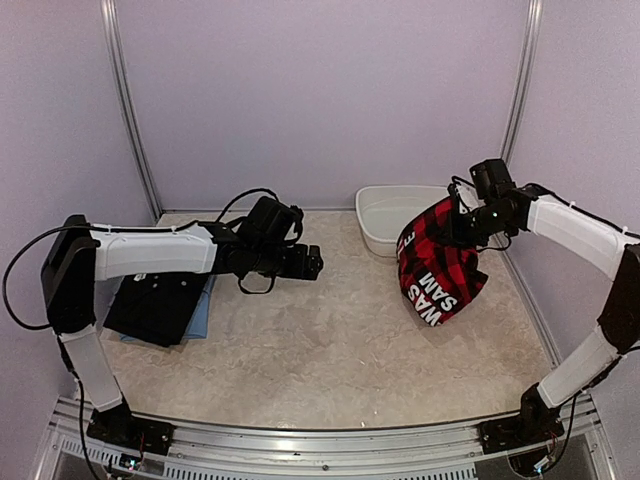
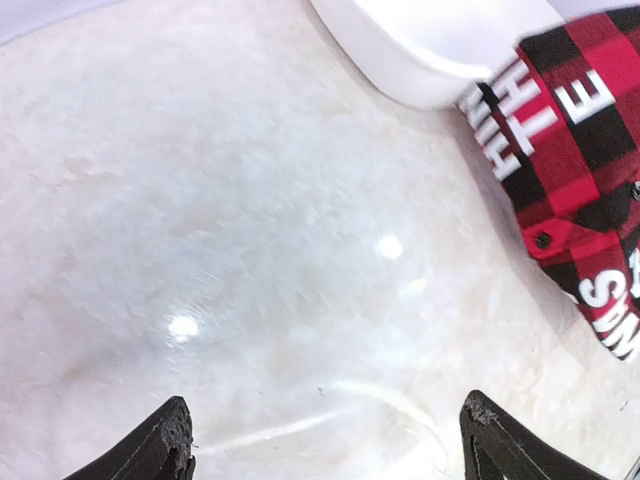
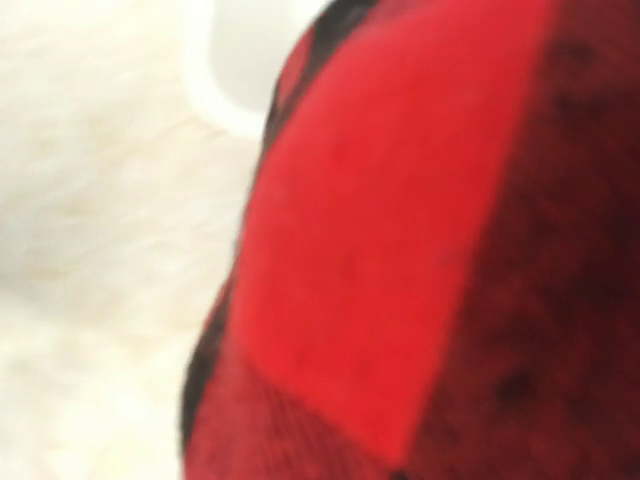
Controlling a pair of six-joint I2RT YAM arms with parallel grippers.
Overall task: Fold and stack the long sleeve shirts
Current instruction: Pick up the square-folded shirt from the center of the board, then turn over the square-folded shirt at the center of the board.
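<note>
A: So, how far along?

B: Folded black shirt (image 1: 155, 305) lies on a light blue one (image 1: 203, 318), far left: done. The flannel shirt (image 1: 440, 270) hangs bunched from the right gripper (image 1: 457, 224), clamped on it, just beside the white basin (image 1: 372, 232): yet to be spread, folded, stacked.

A: And the left gripper (image 1: 312, 263)?

B: Jaws spread wide, nothing held, hovering over the table (image 1: 330, 360).

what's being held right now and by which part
The right gripper holds the checked shirt by its bunched top edge; it hangs below. The left gripper is open, empty.
</note>
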